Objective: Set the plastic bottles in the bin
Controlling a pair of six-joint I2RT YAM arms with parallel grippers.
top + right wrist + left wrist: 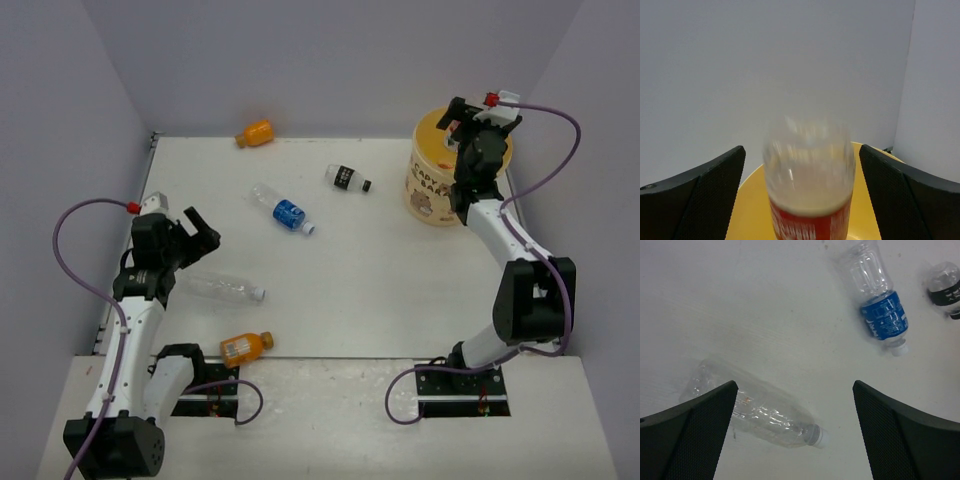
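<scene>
The red-label bottle [809, 185] shows blurred between the spread fingers of the right gripper [478, 112], arm raised over the bin [425, 190]. The left gripper [197, 228] hangs open above a clear bottle [760, 412].

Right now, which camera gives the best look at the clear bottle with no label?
The left wrist view: the unlabelled clear bottle lies large and close, its white cap plain. The top view shows it small, near the left hand. The right wrist view does not show it.
</scene>
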